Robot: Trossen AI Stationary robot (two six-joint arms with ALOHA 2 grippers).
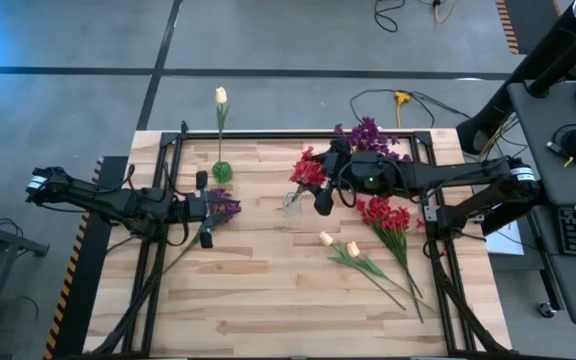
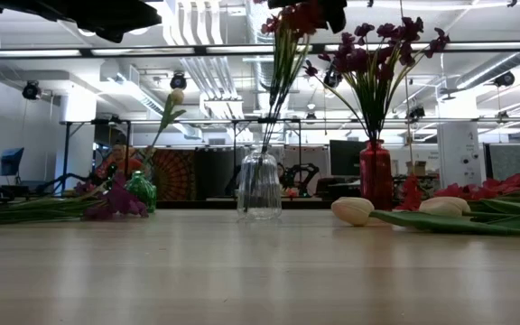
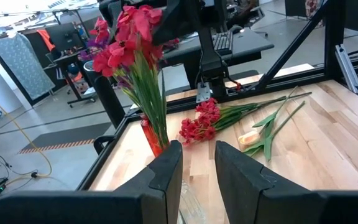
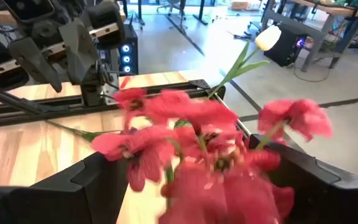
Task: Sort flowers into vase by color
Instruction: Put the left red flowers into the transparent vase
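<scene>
1. High view: left gripper (image 1: 206,208) is narrowly parted, a purple flower (image 1: 224,207) on the table below it; bare wood ahead.
2. Right gripper (image 1: 321,190) spreads wide around red flowers (image 1: 307,170) in the clear vase (image 1: 293,203), which hide its fingertips.

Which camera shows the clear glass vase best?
The low view: the clear glass vase stands whole, stems inside. The high view shows it small from above; the left wrist view only a sliver between the fingers; the right wrist view hides it.
</scene>
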